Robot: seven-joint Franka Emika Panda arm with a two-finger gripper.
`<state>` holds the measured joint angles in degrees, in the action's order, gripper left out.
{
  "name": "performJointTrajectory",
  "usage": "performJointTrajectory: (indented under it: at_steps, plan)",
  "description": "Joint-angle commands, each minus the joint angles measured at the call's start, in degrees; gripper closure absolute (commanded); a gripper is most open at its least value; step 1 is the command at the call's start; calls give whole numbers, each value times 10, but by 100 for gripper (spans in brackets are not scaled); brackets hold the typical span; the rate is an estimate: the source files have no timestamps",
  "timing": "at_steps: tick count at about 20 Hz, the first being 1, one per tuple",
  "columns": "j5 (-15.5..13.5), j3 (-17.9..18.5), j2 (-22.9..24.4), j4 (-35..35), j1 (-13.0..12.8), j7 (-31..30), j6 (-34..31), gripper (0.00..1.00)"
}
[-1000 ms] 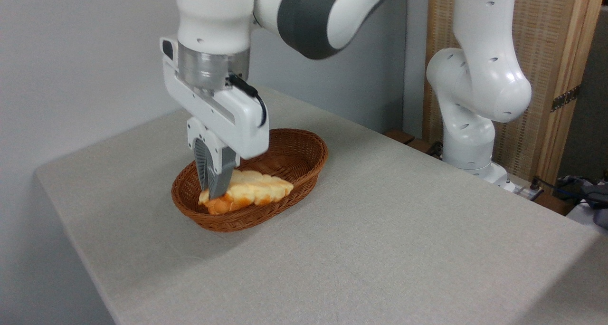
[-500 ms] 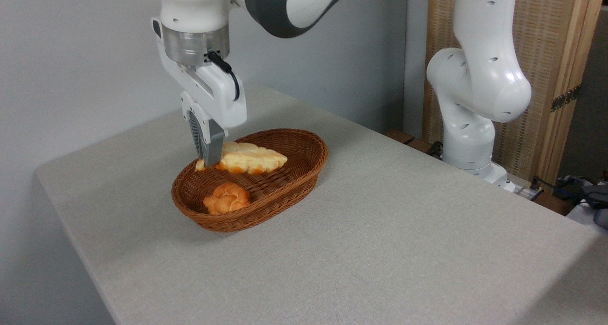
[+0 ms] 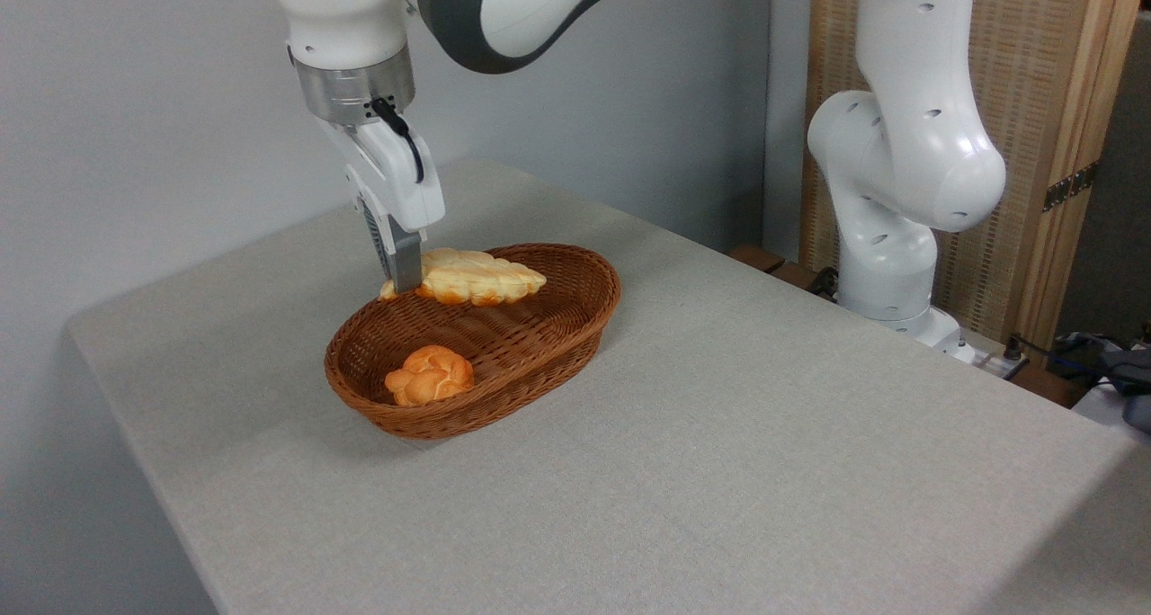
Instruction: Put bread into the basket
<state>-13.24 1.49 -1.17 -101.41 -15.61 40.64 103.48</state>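
Above the far left rim of the basket (image 3: 575,323), the bread (image 3: 477,278) is held by its left end in the end effector (image 3: 398,278), whose fingers are closed on it. The loaf is lifted clear of the basket floor and lies roughly level, its tip pointing right. Inside the basket, near the front left, a small knotted orange bun (image 3: 430,375) is seen. The basket rests on the grey tabletop (image 3: 719,435).

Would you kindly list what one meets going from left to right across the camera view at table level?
Gripper → small round bun → long braided bread → right rim of the basket → robot base.
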Motion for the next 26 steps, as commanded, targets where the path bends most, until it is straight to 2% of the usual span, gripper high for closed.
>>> performJointTrajectory:
  at_steps: [1, 9, 13, 14, 16, 26]
  plan:
    - [8, -13, 4, 4, 1, -11, -17, 0]
    - [9, -7, -1, 4, 2, -9, -14, 0]
    - [45, -3, 0, 5, 8, -11, -10, 0]
    - [62, 3, 0, 5, 9, -11, -8, 0]
    - [73, 20, -1, 5, 8, -11, -3, 0]
    - [75, 83, -18, 5, 8, -7, 51, 0]
